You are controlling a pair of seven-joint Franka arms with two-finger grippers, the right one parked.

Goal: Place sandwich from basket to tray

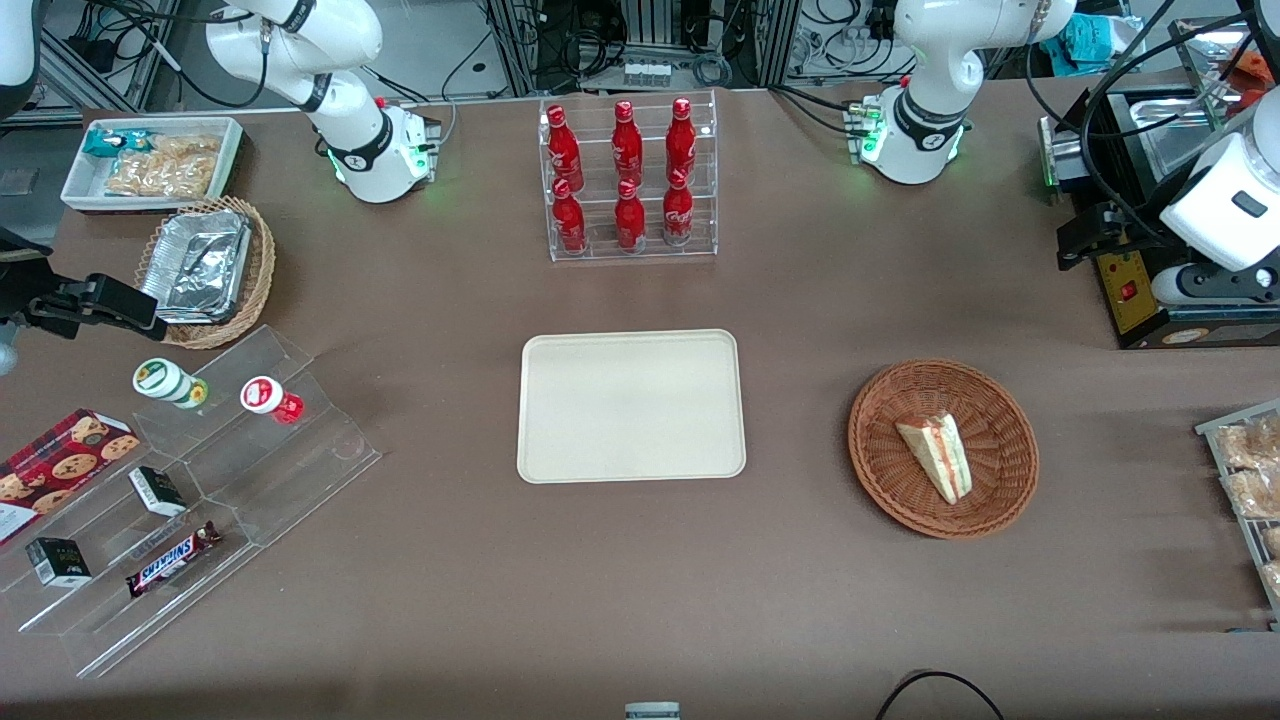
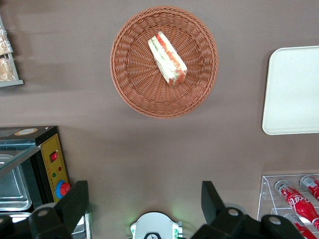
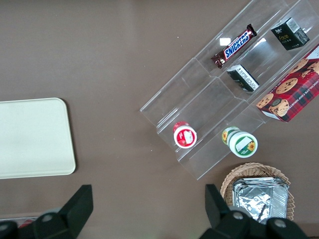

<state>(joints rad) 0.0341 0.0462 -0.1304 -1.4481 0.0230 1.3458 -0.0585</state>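
Observation:
The sandwich [image 1: 935, 455] [image 2: 167, 59], a clear-wrapped white wedge with red and green filling, lies in the round reddish-brown basket [image 1: 880, 400] [image 2: 129, 84]. The cream tray [image 1: 631, 405] [image 2: 294, 89] [image 3: 30, 137] lies flat beside the basket, toward the parked arm's end, and holds nothing. My gripper [image 1: 1078, 243] [image 2: 144, 199] hangs high above the table, farther from the front camera than the basket and toward the working arm's end. It is open wide, with bare tabletop and a white arm base showing between its black fingers [image 2: 75, 201].
A black appliance with a yellow panel [image 1: 1130, 290] [image 2: 54, 164] stands by my gripper. A clear rack of red bottles [image 1: 630, 180] stands farther from the front camera than the tray. A wire rack of baked goods [image 1: 1250, 480] is beside the basket. A clear stepped snack display [image 1: 200, 480] sits toward the parked arm's end.

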